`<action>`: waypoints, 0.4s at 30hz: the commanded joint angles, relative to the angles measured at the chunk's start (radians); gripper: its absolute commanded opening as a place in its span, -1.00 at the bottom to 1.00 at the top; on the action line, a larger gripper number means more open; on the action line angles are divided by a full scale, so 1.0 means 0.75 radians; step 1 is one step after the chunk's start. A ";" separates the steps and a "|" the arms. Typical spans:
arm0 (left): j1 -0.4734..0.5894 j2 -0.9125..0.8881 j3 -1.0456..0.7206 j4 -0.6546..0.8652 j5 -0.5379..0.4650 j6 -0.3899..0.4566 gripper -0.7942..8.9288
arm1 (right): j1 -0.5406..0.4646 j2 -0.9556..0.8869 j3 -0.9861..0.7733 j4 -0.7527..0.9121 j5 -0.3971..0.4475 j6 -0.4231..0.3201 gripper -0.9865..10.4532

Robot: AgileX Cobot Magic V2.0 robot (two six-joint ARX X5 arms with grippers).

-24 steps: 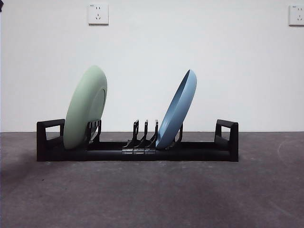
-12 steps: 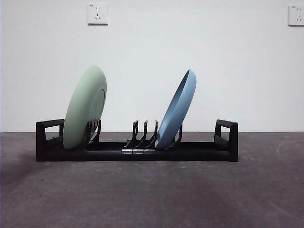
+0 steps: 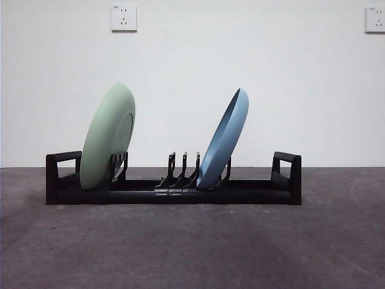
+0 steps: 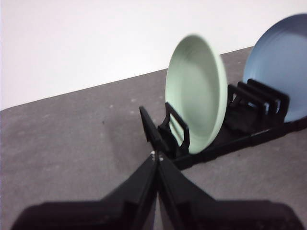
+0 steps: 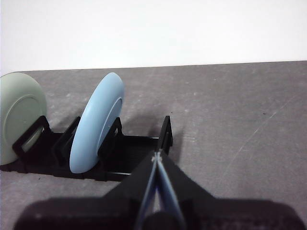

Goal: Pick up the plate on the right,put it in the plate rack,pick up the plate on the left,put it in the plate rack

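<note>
Grey table: plate rack holds green plate, blue plate.

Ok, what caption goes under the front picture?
Green plate and blue plate lean tilted in the black plate rack.

Ahead of me a plain white wall rises behind the dark grey, speckled table. Two white power sockets sit high on it, one toward the left, another at the right edge.
</note>
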 commanded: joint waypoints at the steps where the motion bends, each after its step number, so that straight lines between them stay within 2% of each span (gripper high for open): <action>1: 0.008 -0.047 -0.117 0.056 -0.003 -0.002 -0.84 | 0.001 -0.002 -0.007 0.008 0.004 0.013 -0.82; 6: 0.007 -0.086 -0.230 0.078 -0.003 -0.023 -0.84 | 0.001 -0.002 -0.007 0.008 0.005 0.013 -0.82; 12: 0.007 -0.086 -0.245 0.065 -0.004 -0.043 -0.84 | 0.001 -0.002 -0.007 0.007 0.005 0.013 -0.82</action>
